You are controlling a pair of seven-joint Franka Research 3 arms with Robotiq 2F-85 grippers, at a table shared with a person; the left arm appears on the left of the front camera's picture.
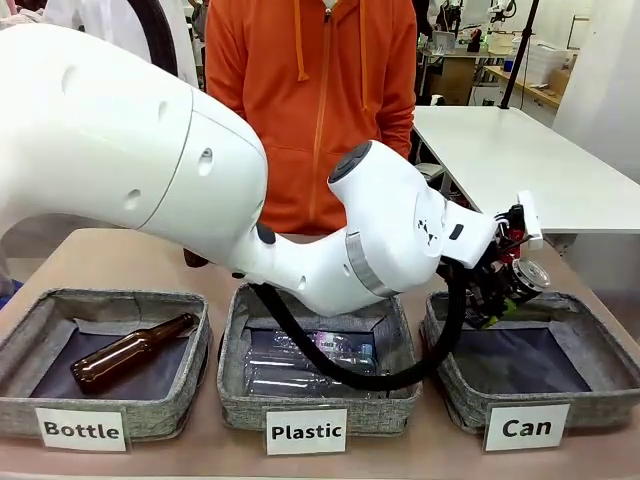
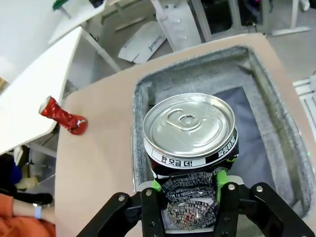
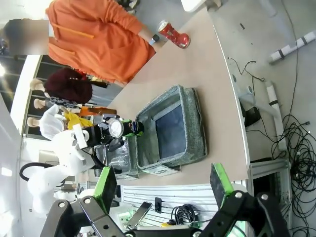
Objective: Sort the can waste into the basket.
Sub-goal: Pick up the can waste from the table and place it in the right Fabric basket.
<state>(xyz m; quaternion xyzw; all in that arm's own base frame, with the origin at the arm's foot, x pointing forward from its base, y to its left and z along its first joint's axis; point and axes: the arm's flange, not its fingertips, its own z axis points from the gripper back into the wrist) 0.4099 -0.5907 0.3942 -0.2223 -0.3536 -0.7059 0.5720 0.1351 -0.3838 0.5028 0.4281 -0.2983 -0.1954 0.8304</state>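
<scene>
The left gripper pinches the black can low on its printed body between the 2 green pads. The can's long axis runs out past the fingertips, with the silver top tipped back toward the wrist camera. Straight beyond it lies the dark lining of the Can basket, so the drop looks to depend on the can clearing the near rim, which it overlaps in this view. From the front, the same gripper hangs above the far left corner of that basket, the 3rd in the row. Whether the can is fully over the opening cannot be settled.

The red crushed can stands upright on bare table beyond the basket, close to the person's hand. The left arm looks nearer to it. The right gripper is spread and empty, well apart from both cans.

The fingers hide the black can's base, and the left arm's bulk covers a little of the Plastic basket.
</scene>
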